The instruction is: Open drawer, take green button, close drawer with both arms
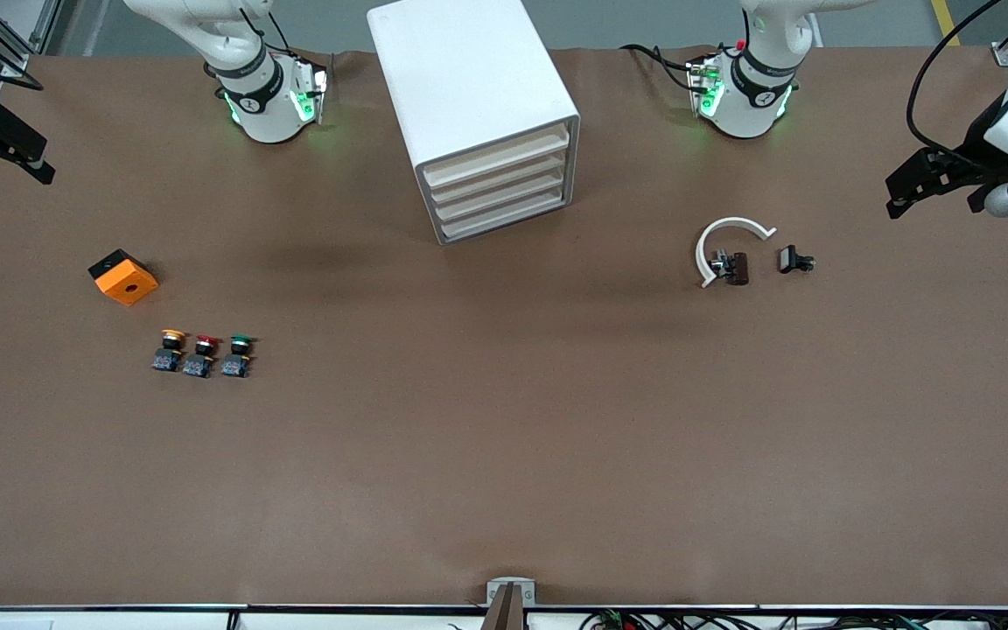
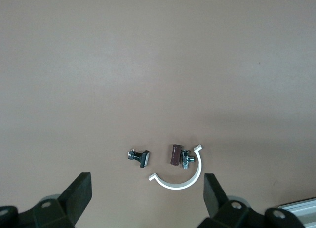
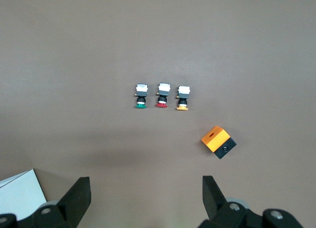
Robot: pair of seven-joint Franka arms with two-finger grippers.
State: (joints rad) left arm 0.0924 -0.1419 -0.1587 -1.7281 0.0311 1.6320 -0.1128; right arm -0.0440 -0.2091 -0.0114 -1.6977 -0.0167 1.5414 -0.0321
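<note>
My left tool [image 2: 147,198] hangs with its fingers spread wide over the left arm's end of the worktop [image 1: 504,455], above a white curved clip [image 1: 725,242], a brown block with a metal fitting [image 1: 733,268] inside its curve, and a small black T-bolt [image 1: 794,260] just beside them. My right tool [image 3: 146,198] is spread open too, waiting over the right arm's end. The green-capped button [image 1: 239,355] stands there at the end of a row, with the red-capped button [image 1: 201,357] beside it and the yellow-capped button [image 1: 170,351] after that. An orange box [image 1: 123,276] sits near them, farther from the front camera. The white drawer cabinet [image 1: 476,114] stands between my bases, all four drawers shut.
</note>
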